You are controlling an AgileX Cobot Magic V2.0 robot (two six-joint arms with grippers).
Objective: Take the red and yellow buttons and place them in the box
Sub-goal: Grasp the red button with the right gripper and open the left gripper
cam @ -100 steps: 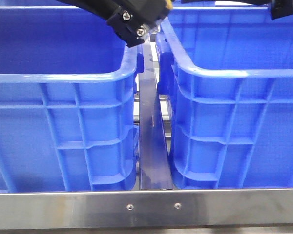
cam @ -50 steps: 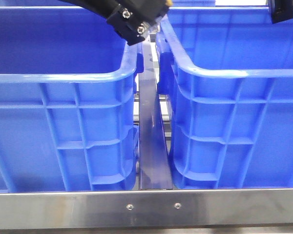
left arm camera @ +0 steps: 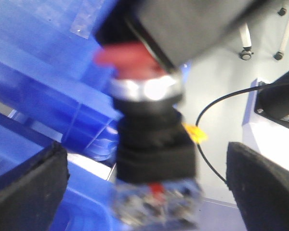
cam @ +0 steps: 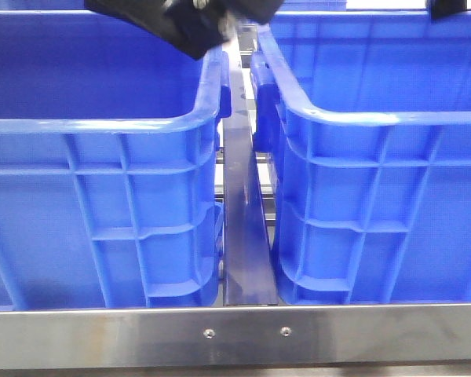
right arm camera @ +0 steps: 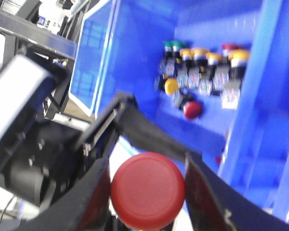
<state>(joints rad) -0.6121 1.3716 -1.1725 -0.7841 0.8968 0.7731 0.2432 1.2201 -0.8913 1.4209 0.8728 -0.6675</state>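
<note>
A red button (right arm camera: 147,191) with a black body (left arm camera: 151,144) hangs in mid-air, gripped at its cap by my right gripper (right arm camera: 148,190), which is shut on it. The fingers (left arm camera: 31,185) of my left gripper (left arm camera: 147,192) stand wide apart on either side of the button's lower body, not touching it; this view is blurred. Several more buttons with yellow (right arm camera: 171,85), red (right arm camera: 192,109) and green caps lie inside a blue bin (right arm camera: 135,57). In the front view only a black part of the left arm (cam: 169,23) shows at the top.
Two large blue crates (cam: 102,126) (cam: 377,118) stand side by side behind a steel rail (cam: 235,334), with a narrow gap (cam: 243,228) between them. A black cable (left arm camera: 216,103) and white floor show beyond.
In the front view the left arm has shifted left and up, now partly out of frame. The black tip at the top right has risen almost out of view.
</note>
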